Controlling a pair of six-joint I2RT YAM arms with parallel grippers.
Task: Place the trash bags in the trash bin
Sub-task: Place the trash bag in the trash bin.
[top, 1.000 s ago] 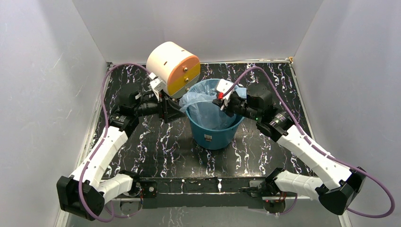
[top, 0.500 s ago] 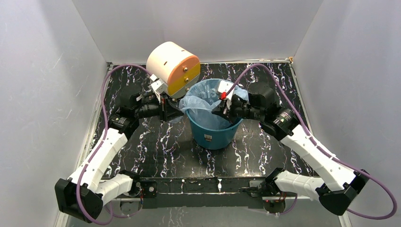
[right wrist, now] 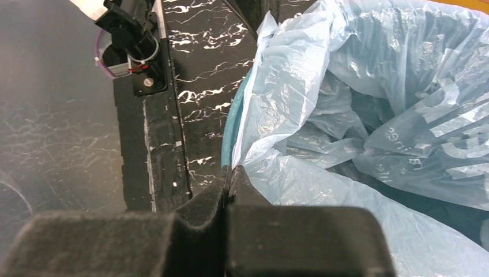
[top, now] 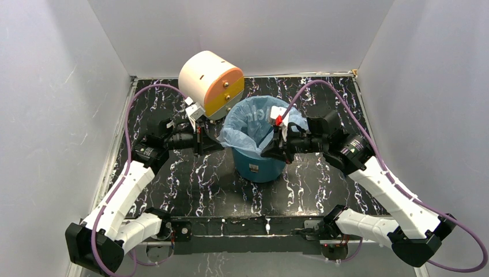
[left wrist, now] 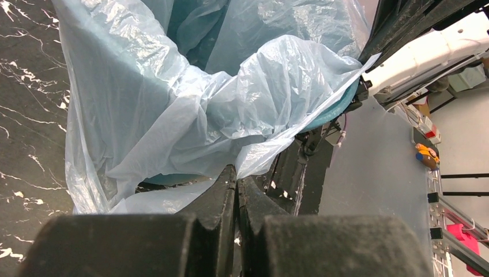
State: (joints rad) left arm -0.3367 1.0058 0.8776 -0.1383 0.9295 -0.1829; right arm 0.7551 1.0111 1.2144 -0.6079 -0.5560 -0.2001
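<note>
The pale blue trash bag (top: 245,124) sits in the mouth of the teal trash bin (top: 260,166). Its crinkled film billows above the rim and drapes down the outside on the left, and I can read white lettering on the far inner side. The bin stands upright near the middle of the black marbled desk (top: 190,182).

My left tool (top: 221,142) is clenched just beside the bin's left wall. In the left wrist view its fingertips (left wrist: 230,183) are pressed together with a fold of the bag's skirt caught between them. My right tool (top: 266,154) is clenched too, at the near right of the rim, pinching the bag's edge where it crosses the teal lip.

A cream and orange drum-shaped box (top: 210,83) lies on its side behind the bin, to the left.
</note>
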